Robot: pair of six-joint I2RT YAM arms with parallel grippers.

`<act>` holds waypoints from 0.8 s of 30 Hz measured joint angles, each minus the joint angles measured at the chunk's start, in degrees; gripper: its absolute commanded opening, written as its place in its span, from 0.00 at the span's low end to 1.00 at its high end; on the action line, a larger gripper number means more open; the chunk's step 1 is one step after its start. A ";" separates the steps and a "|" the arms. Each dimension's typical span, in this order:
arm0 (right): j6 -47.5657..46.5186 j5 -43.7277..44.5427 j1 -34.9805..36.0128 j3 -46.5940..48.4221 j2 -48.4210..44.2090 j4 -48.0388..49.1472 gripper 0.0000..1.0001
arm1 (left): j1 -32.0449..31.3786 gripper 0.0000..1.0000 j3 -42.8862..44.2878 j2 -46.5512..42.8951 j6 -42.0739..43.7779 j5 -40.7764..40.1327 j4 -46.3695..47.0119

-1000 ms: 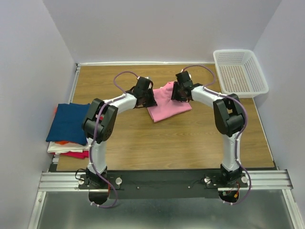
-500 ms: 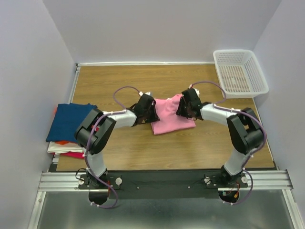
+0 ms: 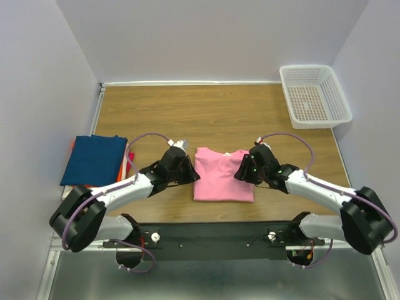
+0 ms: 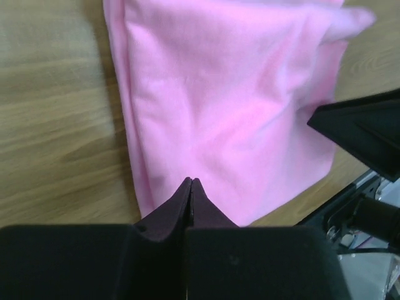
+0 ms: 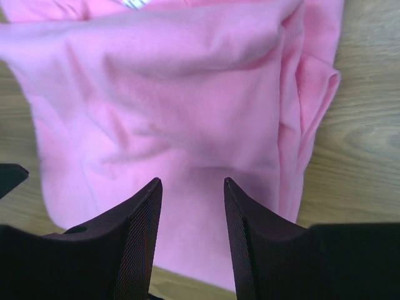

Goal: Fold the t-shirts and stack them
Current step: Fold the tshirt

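As seen from above, L to R: t-shirt stack (image 3: 94, 160), dark blue on top, at desk's (image 3: 187, 112) left edge; left claw (image 3: 190, 174) pinched shut by pink t-shirt (image 3: 220, 178), flat front-centre; right claw (image 3: 241, 174) spread open over its right side; white basket (image 3: 314, 95) far-right. Neck tag (image 5: 132, 4) unreadable.

Left arm (image 3: 119, 194), right arm (image 3: 319, 190): silver-white links, black joint housings, purple cable (image 3: 147, 135) looped along each. Left gripper (image 4: 190, 181), right gripper (image 5: 192, 182): matte black wedge fingers. Black base plate (image 3: 212, 234) at frame bottom.
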 measured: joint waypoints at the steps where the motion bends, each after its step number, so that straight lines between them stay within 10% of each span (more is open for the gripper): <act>1: -0.02 0.57 0.00 0.31 -1.70 -1.14 0.52 | 0.04 0.08 0.90 -1.01 0.26 -0.57 -1.03; 24: -5.49 19.65 -2.03 14.43 9.14 -9.68 0.50 | 9.79 0.26 17.11 13.94 11.26 -7.21 -7.63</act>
